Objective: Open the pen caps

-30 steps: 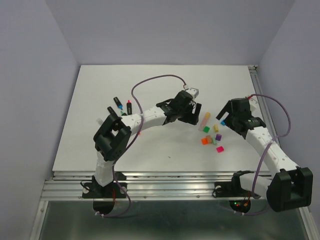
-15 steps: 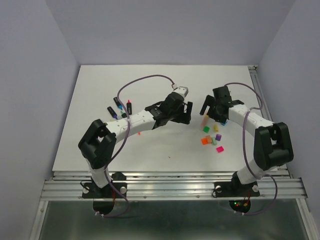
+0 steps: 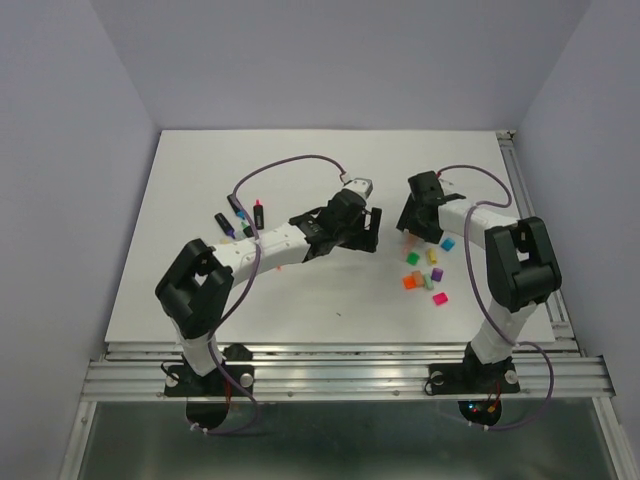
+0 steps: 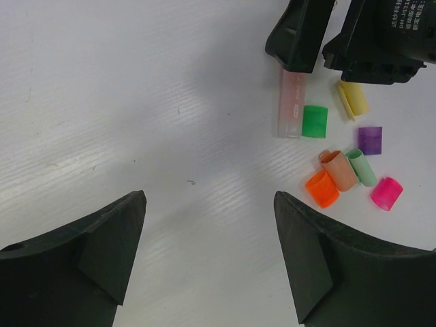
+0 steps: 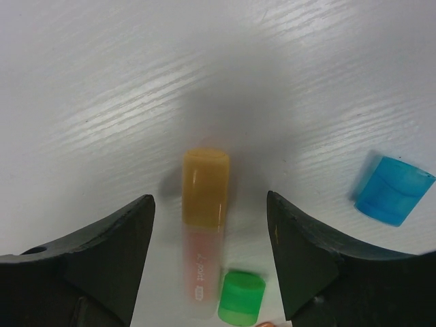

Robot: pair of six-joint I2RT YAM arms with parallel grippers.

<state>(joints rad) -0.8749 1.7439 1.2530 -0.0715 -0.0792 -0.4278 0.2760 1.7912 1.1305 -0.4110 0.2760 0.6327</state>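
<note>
A short peach pen [image 5: 201, 269] with a mustard-orange cap [image 5: 205, 185] lies on the white table [image 3: 300, 170]. My right gripper [image 5: 208, 203] is open and straddles it, a gap on each side. A loose green cap [image 5: 241, 297] touches the pen's body, and a cyan cap [image 5: 394, 191] lies to the right. In the left wrist view the same pen [image 4: 289, 102] lies beside green [image 4: 315, 121], yellow [image 4: 353, 99], purple [image 4: 369, 140], peach [image 4: 338, 170], orange [image 4: 321, 189] and pink [image 4: 385, 193] caps. My left gripper [image 4: 208, 231] is open over bare table, left of the pile.
Three dark pens [image 3: 240, 213] lie at the left of the table behind my left arm. The loose caps [image 3: 425, 272] cluster in front of my right gripper [image 3: 408, 228]. My left gripper [image 3: 371, 228] is close beside it. A metal rail [image 3: 530, 230] runs along the right edge.
My right arm swung left and came down over the peach pen, its jaws narrowing. My left gripper drew back a little to the left.
</note>
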